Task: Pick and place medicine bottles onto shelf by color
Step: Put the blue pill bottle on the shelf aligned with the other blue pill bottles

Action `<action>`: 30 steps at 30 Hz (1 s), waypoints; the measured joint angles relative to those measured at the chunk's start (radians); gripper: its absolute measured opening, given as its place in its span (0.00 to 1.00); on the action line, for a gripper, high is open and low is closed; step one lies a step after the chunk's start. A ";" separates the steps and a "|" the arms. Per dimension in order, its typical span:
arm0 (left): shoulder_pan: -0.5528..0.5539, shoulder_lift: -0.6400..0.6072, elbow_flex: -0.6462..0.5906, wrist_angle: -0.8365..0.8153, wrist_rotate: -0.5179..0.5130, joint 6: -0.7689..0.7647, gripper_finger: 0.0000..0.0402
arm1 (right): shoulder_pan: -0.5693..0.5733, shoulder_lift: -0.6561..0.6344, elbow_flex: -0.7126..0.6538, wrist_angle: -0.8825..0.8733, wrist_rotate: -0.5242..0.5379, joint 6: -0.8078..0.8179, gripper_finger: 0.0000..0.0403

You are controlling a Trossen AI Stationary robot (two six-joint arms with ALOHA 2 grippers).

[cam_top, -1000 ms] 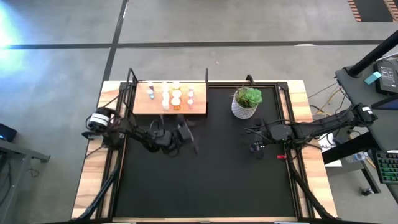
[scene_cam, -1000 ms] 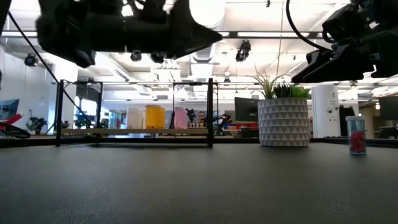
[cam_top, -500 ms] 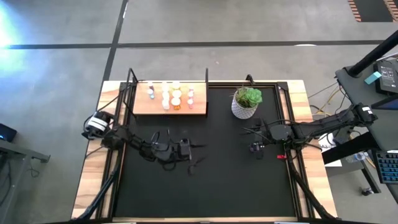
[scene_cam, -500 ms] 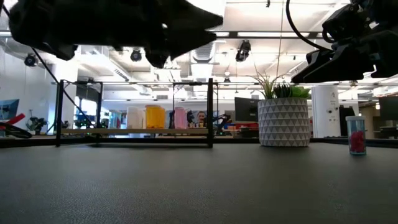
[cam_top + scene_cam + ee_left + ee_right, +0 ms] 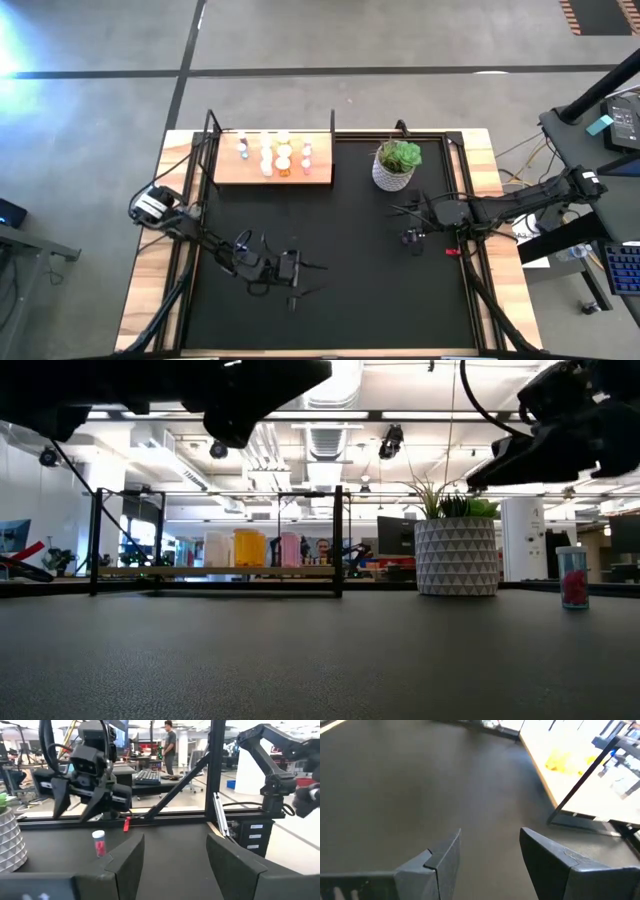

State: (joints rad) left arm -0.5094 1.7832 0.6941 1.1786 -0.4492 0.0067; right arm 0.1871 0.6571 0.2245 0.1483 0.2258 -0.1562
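Observation:
The light-wood shelf (image 5: 272,160) with black posts stands at the table's far left. Several white, orange and pinkish medicine bottles (image 5: 273,153) stand on it, and the low view shows them as a row (image 5: 250,548). One more small bottle with red contents and a white cap (image 5: 99,843) stands on the black mat, below my right gripper (image 5: 75,805). My left gripper (image 5: 310,281) hovers open and empty over the mat's near middle, pointing toward the table's right. My right gripper (image 5: 490,850) is open and empty too.
A white pot with a green plant (image 5: 396,165) stands at the far middle of the mat. A small red object (image 5: 452,251) lies at the mat's right edge. Black frame bars (image 5: 210,765) rise beside the table. People and desks show in the room beyond.
My left gripper has swung from just in front of the shelf toward the table's near edge. It has turned as it went and now points at the table's right side. It has stayed open and empty, and my right arm has kept still.

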 joint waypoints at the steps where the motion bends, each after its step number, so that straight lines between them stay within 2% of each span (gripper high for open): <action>1: -0.002 0.000 0.000 0.000 -0.001 0.000 0.50 | 0.000 0.000 0.000 0.017 0.007 -0.001 0.48; 3: -0.002 0.000 0.000 0.000 -0.002 0.000 0.49 | 0.000 0.000 0.000 0.051 0.010 0.028 0.48; 9: 0.001 0.000 0.000 0.000 -0.041 0.031 0.49 | 0.000 0.000 0.000 0.141 0.021 0.365 0.48; 12: 0.001 -0.001 0.000 -0.002 -0.080 0.055 0.49 | 0.000 0.000 0.000 0.149 0.060 0.426 0.48; 17: 0.002 -0.001 0.000 -0.010 -0.109 0.056 0.49 | 0.000 0.000 0.000 0.149 0.063 0.472 0.48; 27: 0.006 -0.002 -0.001 -0.011 -0.112 0.059 0.49 | 0.000 0.007 0.000 0.155 0.054 0.612 0.48; 30: 0.006 -0.002 -0.005 -0.013 -0.118 0.059 0.49 | 0.000 0.006 0.000 0.151 -0.011 0.671 0.48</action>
State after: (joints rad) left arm -0.5037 1.7817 0.6889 1.1652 -0.5673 0.0654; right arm 0.1871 0.6636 0.2245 0.2994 0.2152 0.5144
